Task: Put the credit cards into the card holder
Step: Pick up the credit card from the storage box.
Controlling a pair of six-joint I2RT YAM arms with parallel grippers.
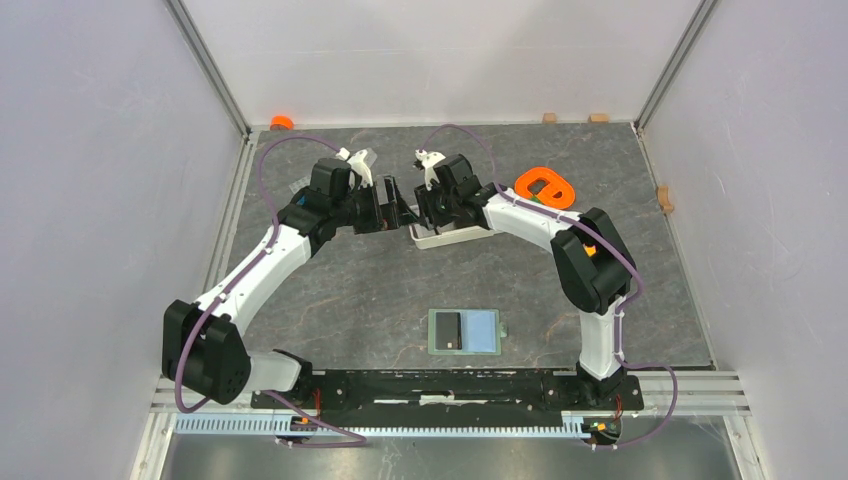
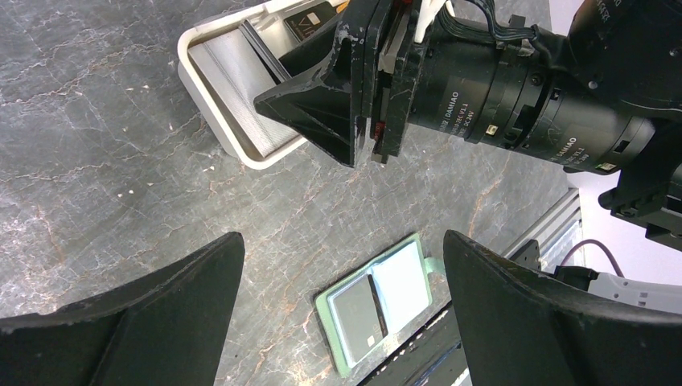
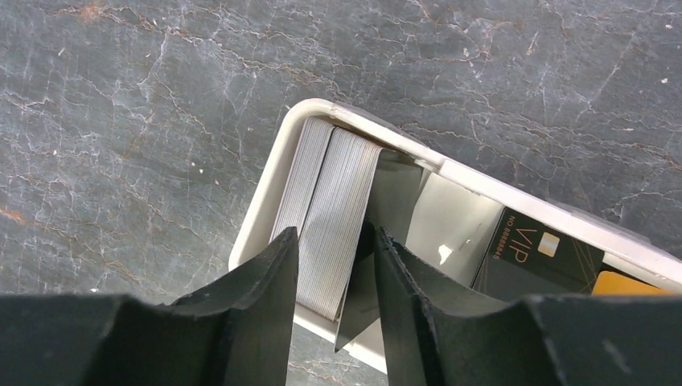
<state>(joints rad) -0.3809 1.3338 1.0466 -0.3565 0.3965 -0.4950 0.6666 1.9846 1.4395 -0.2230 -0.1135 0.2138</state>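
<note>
Right wrist, lower middle: my half-open right claw straddles a black credit card edgewise, ready for lifting; grip unconfirmed.

Top view wide; wrist views share tray.

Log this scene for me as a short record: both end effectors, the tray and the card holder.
left end effector: open, holding nothing
right end effector: jaws partly apart, astride a dark card standing in the white tray
also in tray: black VIP card, orange card
card holder: lying open, one black card inside
</note>
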